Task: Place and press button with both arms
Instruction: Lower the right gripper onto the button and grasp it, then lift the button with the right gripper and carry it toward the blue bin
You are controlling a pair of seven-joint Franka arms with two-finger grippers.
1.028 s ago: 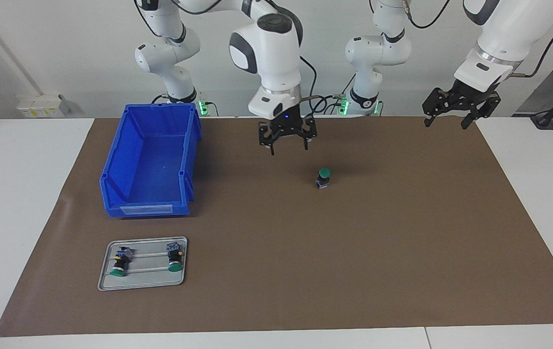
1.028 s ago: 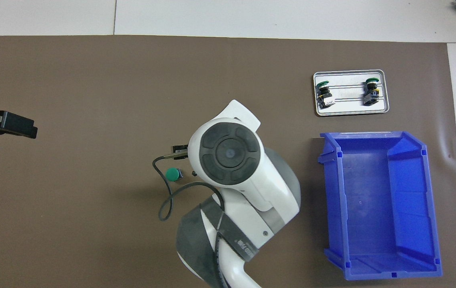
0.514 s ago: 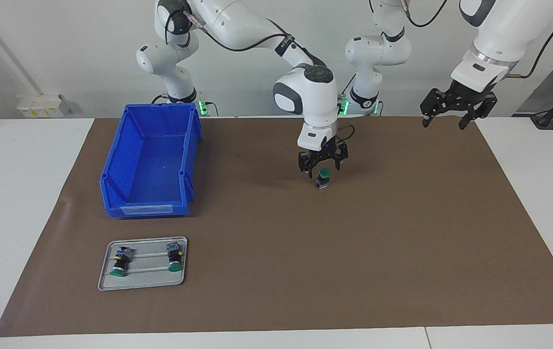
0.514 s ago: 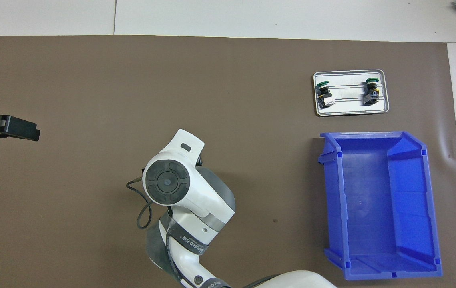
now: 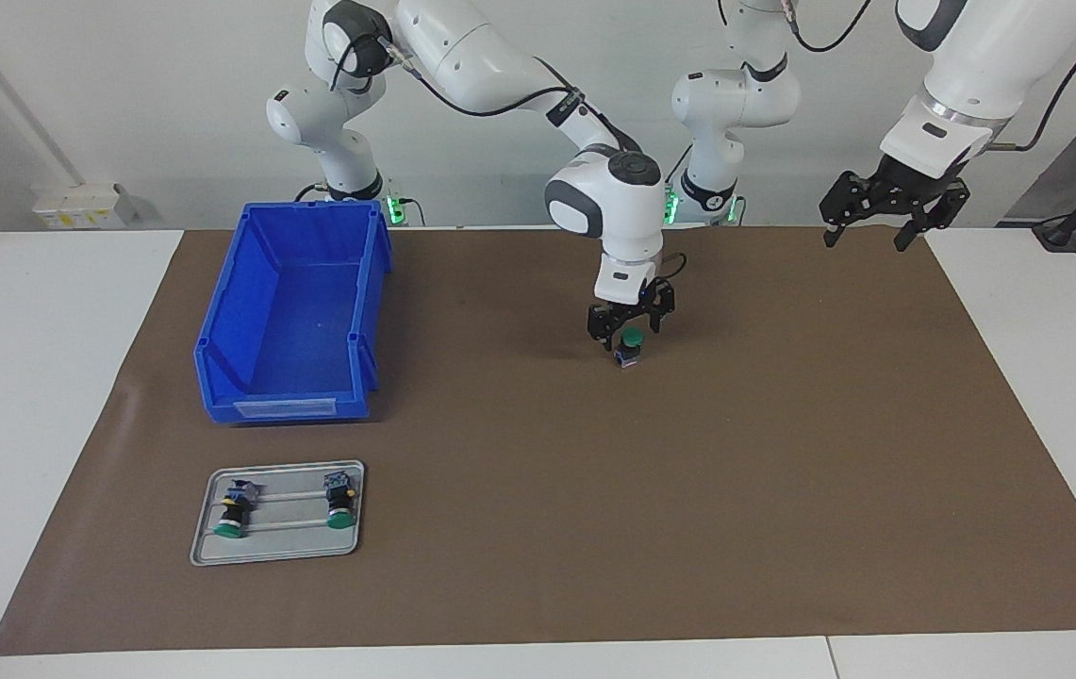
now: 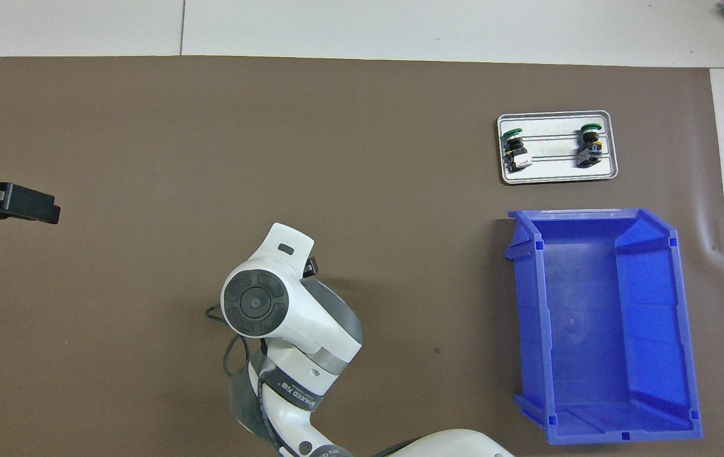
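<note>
1. The right arm point(image 5: 500, 71) is swinging from the mat beside the blue bin toward the button point(image 5: 630, 347), and lowering.
2. The right end effector point(image 5: 631, 330), once raised clear of the button, is now reaching down around its green cap, fingers spread.
3. In the overhead view, the right arm's wrist is now covering the button.

Robot lab: two bench-mounted arms point(image 5: 500, 66)
</note>
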